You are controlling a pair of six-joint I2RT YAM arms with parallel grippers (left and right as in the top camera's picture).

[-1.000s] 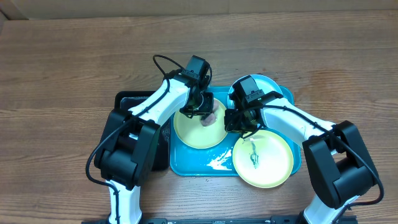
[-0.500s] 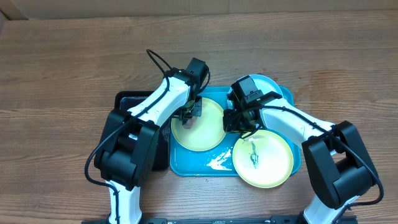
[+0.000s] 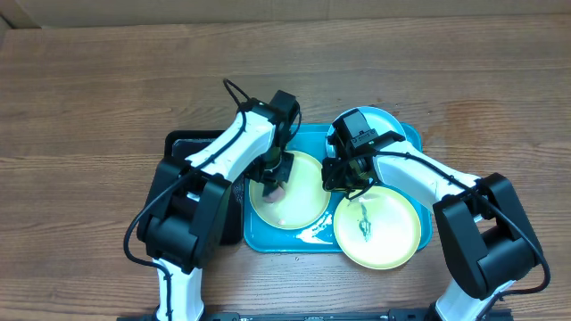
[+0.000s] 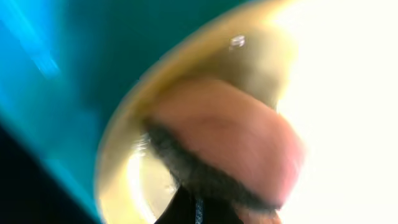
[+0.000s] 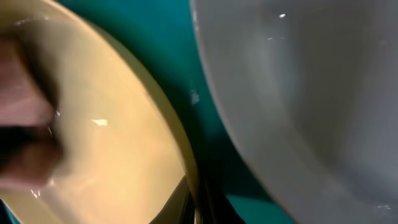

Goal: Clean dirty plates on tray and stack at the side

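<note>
A pale yellow-green plate (image 3: 299, 198) lies on the left half of the cyan-blue tray (image 3: 268, 237). My left gripper (image 3: 275, 175) is shut on a pink sponge (image 4: 230, 140) with a dark underside and presses it onto this plate (image 4: 121, 180). My right gripper (image 3: 337, 176) is shut on the plate's right rim (image 5: 180, 155). A second yellow-green plate (image 3: 384, 234) with a dark smear lies at the tray's front right. The light cyan plate (image 3: 390, 123) sits at the back right, mostly under my right arm, and fills the right of the right wrist view (image 5: 311, 93).
A black rectangular tray (image 3: 186, 143) lies against the blue tray's left side, mostly under my left arm. Wet streaks shine on the blue tray's floor (image 3: 312, 234). Bare wooden table (image 3: 89, 107) surrounds both trays.
My left gripper swept the sponge from the plate's right part to its left rim, then down to its left-centre. The plate shifted slightly. The right gripper stayed in place.
</note>
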